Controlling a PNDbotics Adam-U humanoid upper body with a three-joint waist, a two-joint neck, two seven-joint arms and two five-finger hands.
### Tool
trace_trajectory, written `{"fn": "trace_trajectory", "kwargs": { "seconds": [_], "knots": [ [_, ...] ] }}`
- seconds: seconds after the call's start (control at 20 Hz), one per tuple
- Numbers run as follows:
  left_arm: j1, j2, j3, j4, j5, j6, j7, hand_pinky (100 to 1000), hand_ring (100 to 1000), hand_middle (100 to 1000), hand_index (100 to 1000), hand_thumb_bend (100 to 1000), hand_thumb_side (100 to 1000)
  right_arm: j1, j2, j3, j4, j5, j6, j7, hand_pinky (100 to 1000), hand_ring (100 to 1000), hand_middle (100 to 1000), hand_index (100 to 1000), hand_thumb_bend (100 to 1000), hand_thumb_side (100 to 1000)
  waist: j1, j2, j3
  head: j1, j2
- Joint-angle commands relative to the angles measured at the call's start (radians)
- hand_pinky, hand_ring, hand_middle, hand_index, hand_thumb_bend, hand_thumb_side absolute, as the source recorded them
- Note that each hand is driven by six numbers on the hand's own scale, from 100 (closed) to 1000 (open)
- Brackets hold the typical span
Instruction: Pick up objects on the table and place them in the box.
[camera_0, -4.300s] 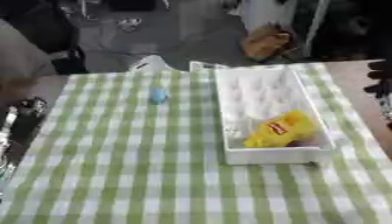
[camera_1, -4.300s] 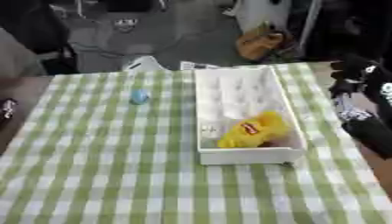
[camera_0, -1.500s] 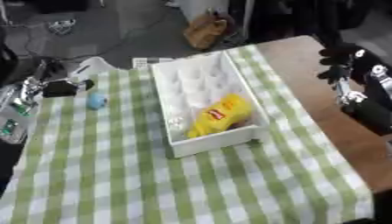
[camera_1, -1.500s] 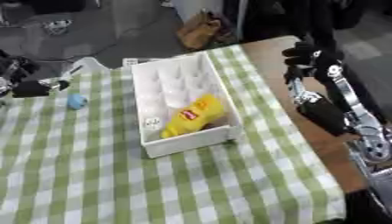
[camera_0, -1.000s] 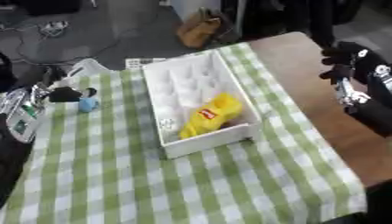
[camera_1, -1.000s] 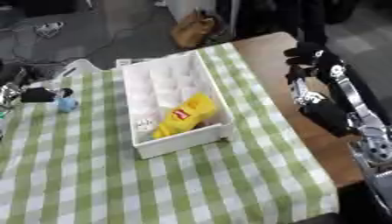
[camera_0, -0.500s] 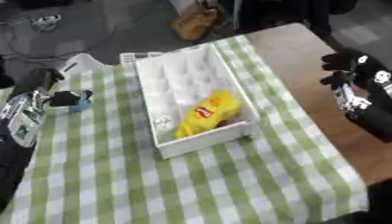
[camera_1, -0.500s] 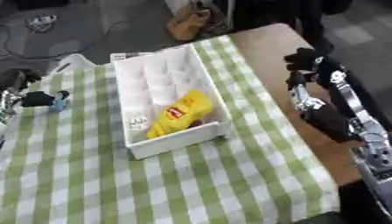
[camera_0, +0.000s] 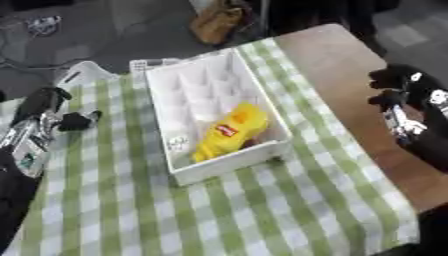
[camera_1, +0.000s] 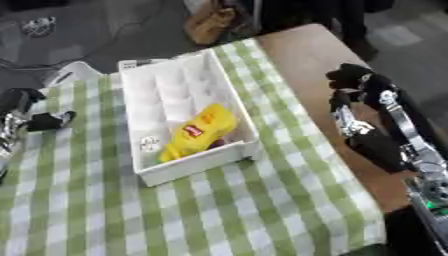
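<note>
Reaching in at 9 o'clock, the left hand (camera_0: 54, 111) sits over the spot on the green-checked worktop (camera_0: 262, 210) where a small obj may lie; cannot tell if fingers are closed or on anything, obj itself not visible. White box (camera_0: 210, 117) at centre w/ yellow packet (camera_0: 229, 131) in its near end, plus a small pale item. Right hand (camera_1: 354, 95) idle at 3 o'clock, fingers curled, empty. Judged mostly done.
</note>
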Motion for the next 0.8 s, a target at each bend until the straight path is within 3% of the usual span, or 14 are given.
{"fn": "trace_trajectory", "kwargs": {
  "seconds": [0.05,0.3,0.8],
  "knots": [
    [-0.026,0.036,0.010,-0.002,-0.003,0.018,0.008,715,757,682,788,506,350,-0.013,-0.015,-0.006,-0.023,0.009,-0.001,-0.002,714,824,789,936,100,587,0.013,0.004,-0.002,0.004,-0.014],
    [-0.023,0.042,0.012,0.007,-0.015,0.037,-0.010,717,758,675,781,477,296,-0.012,-0.015,-0.006,-0.023,0.011,0.000,-0.003,713,824,789,936,100,593,0.015,0.007,-0.002,0.002,-0.013],
    [-0.017,0.044,0.012,0.026,-0.031,0.024,-0.081,727,769,694,786,490,304,-0.012,-0.015,-0.006,-0.024,0.011,-0.001,-0.003,713,825,788,936,100,591,0.008,0.008,0.005,-0.003,-0.018]
  ]
}}
